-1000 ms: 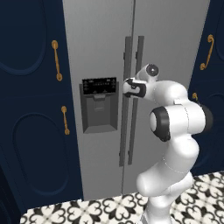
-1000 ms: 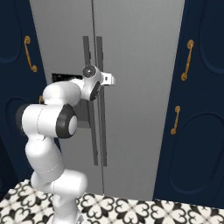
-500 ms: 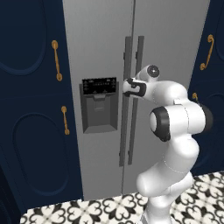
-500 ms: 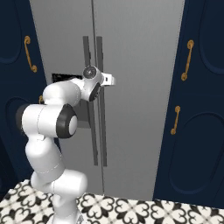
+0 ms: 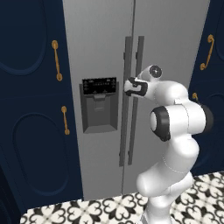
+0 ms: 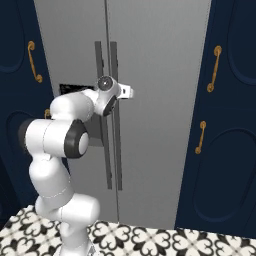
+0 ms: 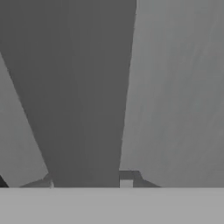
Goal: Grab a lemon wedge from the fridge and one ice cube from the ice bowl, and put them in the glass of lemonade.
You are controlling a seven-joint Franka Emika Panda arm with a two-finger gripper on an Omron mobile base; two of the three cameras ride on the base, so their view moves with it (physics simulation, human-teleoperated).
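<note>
Clamped on a dark bar handle (image 5: 127, 89), the claw (image 5: 130, 86) grips the fridge (image 5: 175, 39) at mid-height, beside the centre seam where its two doors meet. Steel door: probably heavy and stiff. That rigid bar looks the right hold, needing a steady pull.

Kitchen: steel 2-door fridge (image 5: 105, 65), navy cabinets (image 5: 30, 109), patterned floor tiles (image 6: 150, 240).

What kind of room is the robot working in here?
Most likely a home kitchen. A tall steel two-door fridge with a dispenser panel stands between navy cabinets with gold handles, over a patterned tile floor.
</note>
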